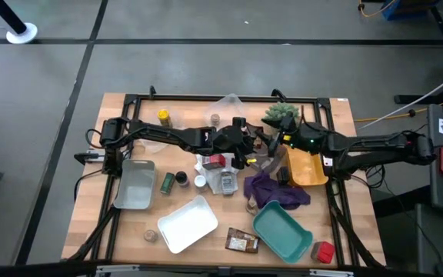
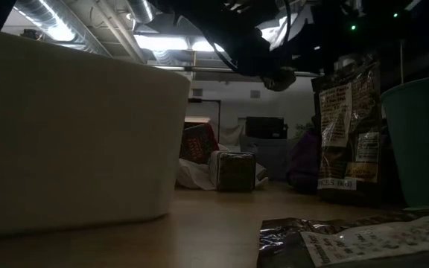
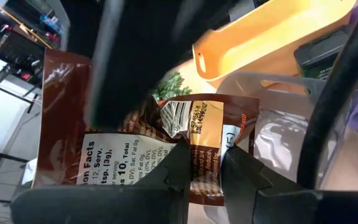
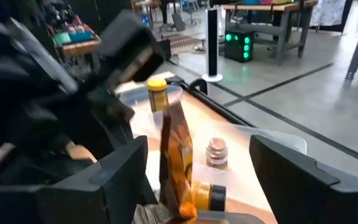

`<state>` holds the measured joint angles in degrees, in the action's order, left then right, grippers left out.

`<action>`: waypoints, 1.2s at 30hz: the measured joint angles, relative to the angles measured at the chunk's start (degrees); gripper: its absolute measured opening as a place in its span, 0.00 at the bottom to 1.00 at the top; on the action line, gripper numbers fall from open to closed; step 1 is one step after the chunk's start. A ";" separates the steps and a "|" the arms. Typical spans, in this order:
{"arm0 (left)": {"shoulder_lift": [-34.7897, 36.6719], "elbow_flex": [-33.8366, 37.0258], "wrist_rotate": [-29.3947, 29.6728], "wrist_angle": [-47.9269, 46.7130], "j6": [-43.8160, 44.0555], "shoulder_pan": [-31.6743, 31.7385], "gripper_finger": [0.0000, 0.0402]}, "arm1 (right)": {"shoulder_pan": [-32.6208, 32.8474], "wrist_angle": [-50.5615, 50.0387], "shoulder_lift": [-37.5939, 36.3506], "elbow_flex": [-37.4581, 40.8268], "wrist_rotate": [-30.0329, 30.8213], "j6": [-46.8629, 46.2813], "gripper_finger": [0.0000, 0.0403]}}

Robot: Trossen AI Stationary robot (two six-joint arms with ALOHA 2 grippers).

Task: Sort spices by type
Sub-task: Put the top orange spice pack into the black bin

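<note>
A brown spice packet (image 3: 166,149) is pinched at its edge by the left gripper (image 3: 202,167), fingers nearly shut, and held above the middle of the table (image 1: 129,238). The right gripper (image 4: 197,180) is held wide around the same packet, 2 fingers apart, beside the orange tray (image 1: 308,168).

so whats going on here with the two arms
The robot is sorting spices on a cluttered table. The left gripper is shut on a brown spice packet near the middle of the table, close to the orange tray. The right gripper is open right beside it, with the packet edge-on between its fingers but not touched. Jars, boxes and other packets lie scattered around several trays.
</note>
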<state>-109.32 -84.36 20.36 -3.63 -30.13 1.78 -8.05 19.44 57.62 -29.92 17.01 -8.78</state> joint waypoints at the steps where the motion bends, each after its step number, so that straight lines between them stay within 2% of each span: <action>1: 0.00 0.00 0.02 0.09 0.00 -0.02 0.13 | 0.00 -0.01 0.56 -0.14 0.16 0.21 0.69; 3: 0.00 0.00 0.02 -0.13 -0.02 -0.04 0.13 | 0.00 0.07 1.28 -0.32 0.17 1.02 0.66; 6: 0.00 0.00 0.01 -0.49 0.01 -0.04 0.13 | 0.02 0.00 1.60 -0.35 0.25 2.69 0.56; 15: 0.00 0.00 0.17 -0.43 -1.91 0.02 0.14 | 0.04 0.20 1.58 -0.35 -1.94 7.08 0.05; 20: 0.02 -0.02 0.12 -0.60 -1.30 -0.01 0.18 | 0.04 0.17 1.58 -0.35 -1.76 7.81 0.07; 24: 0.04 -0.07 -0.02 -1.54 2.11 -0.02 0.30 | 0.02 0.07 1.58 -0.35 -1.42 8.11 0.03; 29: 0.13 -0.09 -1.89 -3.74 7.51 -0.02 0.44 | -1.33 0.00 1.58 -0.35 1.34 9.08 0.05; 33: 0.17 -0.09 -6.22 -7.90 8.97 -0.10 0.49 | -4.08 0.03 1.54 -0.35 2.31 9.14 0.02; 36: 0.17 -0.09 -6.69 -10.29 9.55 -0.13 0.49 | -6.27 -1.56 1.54 -0.35 1.69 8.28 0.04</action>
<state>-109.14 -84.44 13.68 -13.92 -20.58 1.65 -14.32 17.88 59.16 -30.26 18.70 -0.50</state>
